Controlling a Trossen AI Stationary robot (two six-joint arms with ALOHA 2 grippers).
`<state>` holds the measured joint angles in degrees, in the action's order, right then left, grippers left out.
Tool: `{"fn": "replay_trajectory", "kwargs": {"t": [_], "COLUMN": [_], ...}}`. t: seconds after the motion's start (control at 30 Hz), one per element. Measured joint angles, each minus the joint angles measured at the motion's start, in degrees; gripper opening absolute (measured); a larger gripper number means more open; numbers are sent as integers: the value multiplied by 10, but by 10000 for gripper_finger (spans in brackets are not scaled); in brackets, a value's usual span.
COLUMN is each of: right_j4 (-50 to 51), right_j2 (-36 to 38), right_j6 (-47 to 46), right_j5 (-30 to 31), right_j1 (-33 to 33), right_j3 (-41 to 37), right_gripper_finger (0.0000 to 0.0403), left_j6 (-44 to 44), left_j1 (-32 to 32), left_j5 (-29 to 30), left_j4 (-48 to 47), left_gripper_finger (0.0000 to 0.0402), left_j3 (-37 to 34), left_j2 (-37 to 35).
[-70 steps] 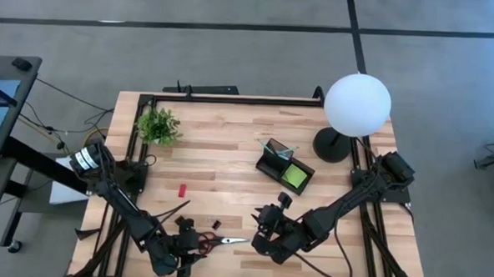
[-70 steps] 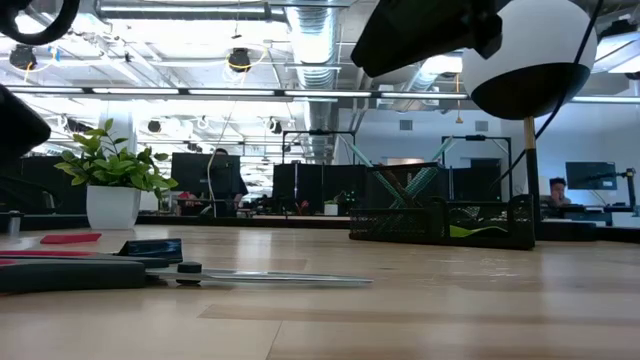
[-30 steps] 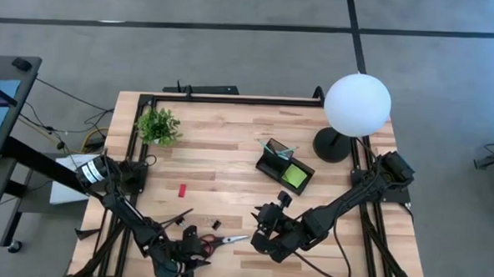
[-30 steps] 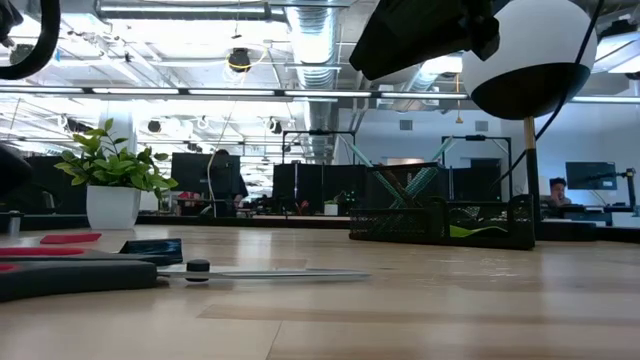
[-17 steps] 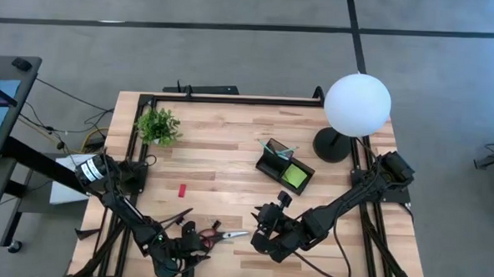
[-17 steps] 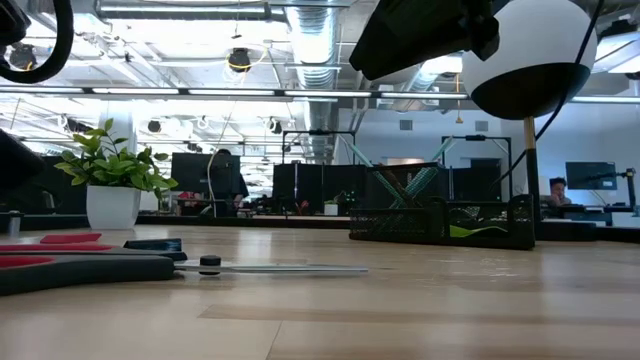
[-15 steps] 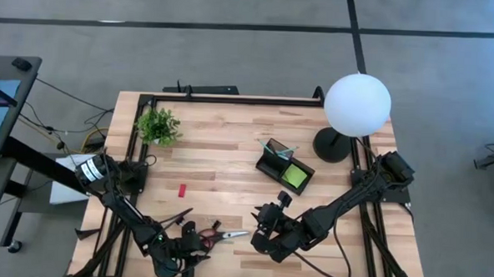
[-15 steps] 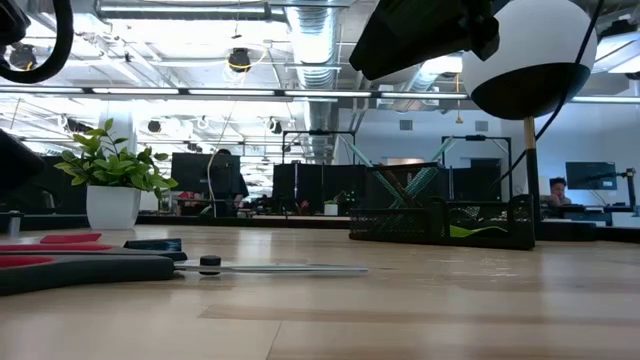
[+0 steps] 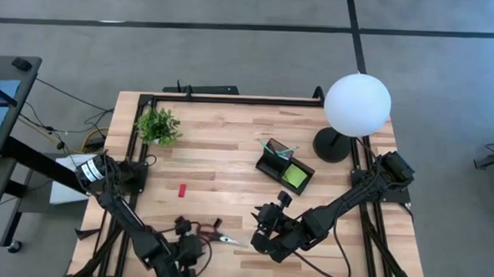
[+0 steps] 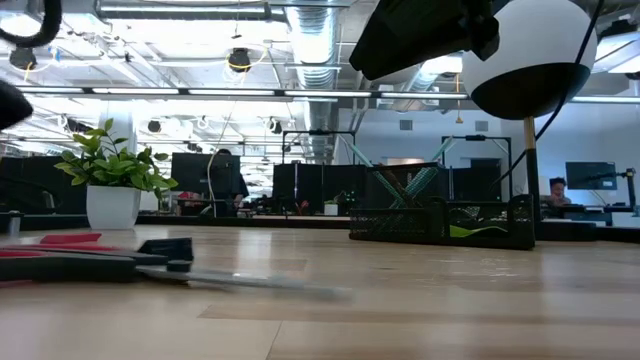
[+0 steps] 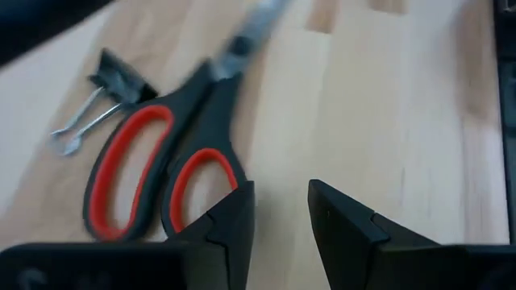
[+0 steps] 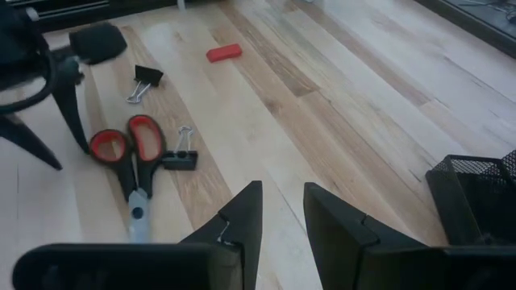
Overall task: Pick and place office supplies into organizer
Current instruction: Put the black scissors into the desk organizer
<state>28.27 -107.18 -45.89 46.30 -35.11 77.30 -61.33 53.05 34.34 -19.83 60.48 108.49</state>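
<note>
The red-handled scissors (image 9: 213, 235) lie flat on the wood near the table's front edge, blades toward the right. My left gripper (image 9: 194, 241) hovers open just in front of their handles (image 11: 161, 173), with bare wood between its fingers. To the right of the scissors, my right gripper (image 9: 264, 231) hangs open over the table, holding nothing. The black organizer (image 9: 285, 167) stands right of centre and holds teal pens (image 9: 276, 148) and a lime-green pad (image 9: 294, 176). A small red block (image 9: 181, 190) and two black clips (image 12: 145, 76) (image 12: 181, 157) lie loose. My left gripper has one fingertip (image 11: 238, 201) right at the rim of the scissors' nearer handle loop (image 11: 201, 173), coming slanting down from the handle side. Whether it touches the loop, I cannot tell. The scissors lie on the table.
A green potted plant (image 9: 158, 126) stands at the far left. A white globe lamp (image 9: 357, 104) on a black base stands at the far right, beside the organizer. Bare wood lies between the scissors and the organizer.
My left gripper has come down a little and turned. The scissors have turned about on the table. Their blade tip has swung toward the near edge, and their handles have shifted a little toward the far side.
</note>
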Motion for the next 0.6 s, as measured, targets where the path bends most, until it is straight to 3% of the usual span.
{"fn": "replay_trajectory", "kwargs": {"t": [0.23, 0.6], "right_j4": [0, 0], "right_j2": [0, 0], "right_j6": [0, 0], "right_j5": [0, 0], "right_j1": [0, 0], "right_j3": [0, 0], "right_gripper_finger": [88, 88], "left_j6": [-28, -28], "left_j1": [0, -1], "left_j5": [31, 47], "left_j4": [-48, -71], "left_gripper_finger": [114, 114], "left_j3": [24, -15], "left_j2": [0, 4]}}
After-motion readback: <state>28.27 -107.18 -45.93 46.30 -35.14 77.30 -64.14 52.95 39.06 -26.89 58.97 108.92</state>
